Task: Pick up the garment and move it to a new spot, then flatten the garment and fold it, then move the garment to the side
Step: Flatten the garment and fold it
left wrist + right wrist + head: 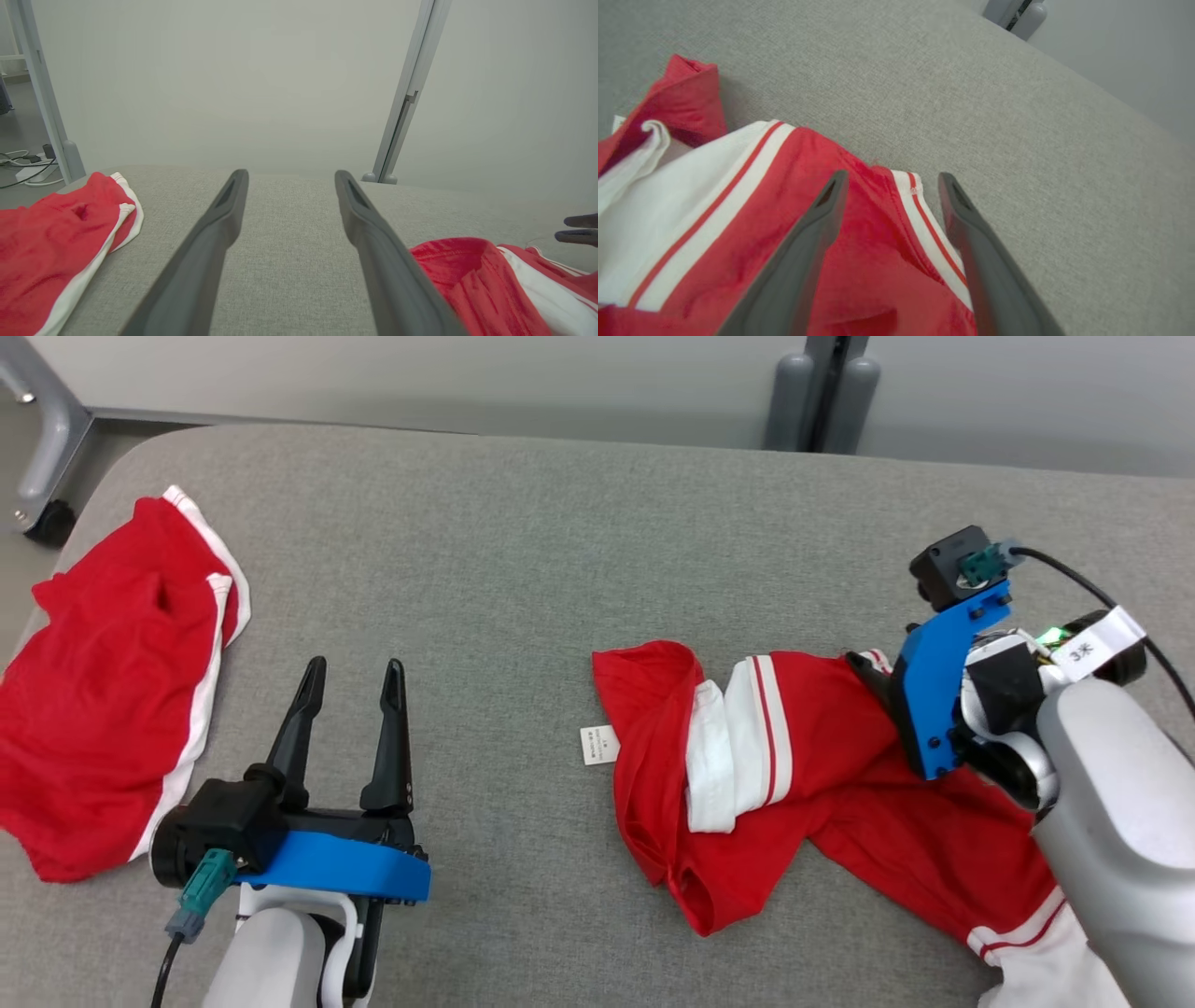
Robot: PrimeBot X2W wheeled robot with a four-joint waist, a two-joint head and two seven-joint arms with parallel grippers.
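Looking at the head cam: the garment [840, 765], red w/ white striped trim, lies crumpled on the right half of the gray surface [523, 569], not flat at all, one end running toward the bottom right corner under the right forearm. A small white label [599, 745] sticks out at its left edge. The right claw [892, 176] is spread wide over the garment's far side. In the right wrist cam its two fingers straddle a white-and-red striped edge of it, nothing pinched btw them, and tbh I can't tell if the tips touch the cloth. The left claw [356, 665] is wide open too w/ nothing in it, sitting over bare surface left of the garment, fingers pointing away from the robot. A 2nd red piece [112, 681] w/ white trim is bunched at the far left edge of the surface, well apart from the first. A gray post [822, 392] stands behind the surface.
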